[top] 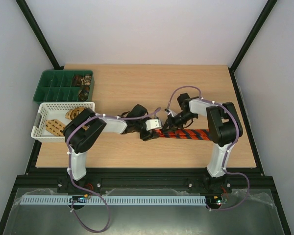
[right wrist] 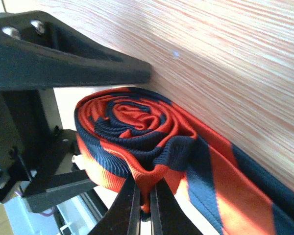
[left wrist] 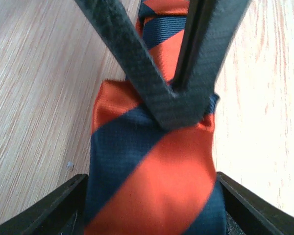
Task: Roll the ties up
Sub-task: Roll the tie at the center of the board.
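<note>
A red-and-dark-striped tie (top: pixel 186 134) lies along the table in front of the right arm, and its left end is wound into a roll (right wrist: pixel 132 132). My left gripper (left wrist: pixel 152 196) holds this roll between its fingers (left wrist: pixel 59 208), one on each side. It shows in the top view (top: pixel 149 131) at the tie's left end. My right gripper (right wrist: pixel 145 205) is shut on a fold of the roll's outer layer. Its black fingers (left wrist: pixel 186 98) reach onto the tie from above in the left wrist view. In the top view the right gripper (top: pixel 167 121) is just beside the left one.
A white lattice basket (top: pixel 41 128) holding tan patterned ties (top: pixel 56 125) stands at the left edge. Behind it is a green compartment tray (top: pixel 49 90) with brown rolled ties (top: pixel 82 81) in its right compartments. The tie's unrolled part runs right towards the right arm's base.
</note>
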`<state>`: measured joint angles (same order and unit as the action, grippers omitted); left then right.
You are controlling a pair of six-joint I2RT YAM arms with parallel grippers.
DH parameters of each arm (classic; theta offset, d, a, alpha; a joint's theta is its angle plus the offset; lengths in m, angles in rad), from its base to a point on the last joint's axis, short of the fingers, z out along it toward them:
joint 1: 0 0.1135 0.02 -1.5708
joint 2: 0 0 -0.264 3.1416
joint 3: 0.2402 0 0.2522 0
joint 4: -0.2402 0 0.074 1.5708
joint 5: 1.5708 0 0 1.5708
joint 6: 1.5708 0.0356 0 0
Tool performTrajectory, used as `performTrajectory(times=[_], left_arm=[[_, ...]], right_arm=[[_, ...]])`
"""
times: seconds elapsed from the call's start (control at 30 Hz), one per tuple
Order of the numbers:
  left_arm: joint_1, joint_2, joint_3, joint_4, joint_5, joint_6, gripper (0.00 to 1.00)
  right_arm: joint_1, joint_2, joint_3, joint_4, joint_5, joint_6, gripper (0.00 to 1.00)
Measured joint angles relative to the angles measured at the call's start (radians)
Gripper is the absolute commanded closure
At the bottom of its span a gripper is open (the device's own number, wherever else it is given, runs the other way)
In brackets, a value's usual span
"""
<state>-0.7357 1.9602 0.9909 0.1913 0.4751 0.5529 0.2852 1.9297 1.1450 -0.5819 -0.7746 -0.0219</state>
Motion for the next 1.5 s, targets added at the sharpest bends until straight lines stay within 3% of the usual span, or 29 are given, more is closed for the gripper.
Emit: performTrajectory(times=[0.3, 0.53, 0.67, 0.87, 0.93, 1.17, 1.33, 1.5], left_arm=[[0.011, -0.008, -0.016, 0.048, 0.074, -0.092, 0.2], [0.01, -0.003, -0.035, 0.158, 0.109, -0.142, 0.22], [0.005, 0.034, -0.017, 0.206, 0.132, -0.167, 0.31], [-0.011, 0.084, 0.025, 0.205, 0.135, -0.167, 0.61], [-0.011, 0.074, 0.023, 0.183, 0.106, -0.132, 0.69], [-0.013, -0.009, -0.044, 0.121, 0.005, -0.005, 0.71], [-0.013, -0.014, -0.036, 0.091, -0.016, 0.013, 0.7], [-0.019, -0.014, -0.013, 0.047, -0.023, 0.017, 0.69]], right_arm=[[-0.051, 0.014, -0.046, 0.0, 0.077, -0.019, 0.99], [-0.051, 0.03, -0.024, -0.024, 0.086, -0.027, 0.99], [-0.047, 0.043, -0.005, -0.043, 0.087, -0.046, 0.99], [-0.018, 0.071, 0.036, -0.055, 0.085, -0.068, 0.99], [-0.01, 0.098, 0.076, -0.082, 0.088, -0.081, 0.9], [0.005, 0.109, 0.138, -0.119, 0.089, -0.125, 0.57], [-0.026, 0.063, 0.138, -0.144, 0.076, -0.135, 0.44], [-0.034, 0.018, 0.138, -0.154, -0.002, -0.103, 0.45]])
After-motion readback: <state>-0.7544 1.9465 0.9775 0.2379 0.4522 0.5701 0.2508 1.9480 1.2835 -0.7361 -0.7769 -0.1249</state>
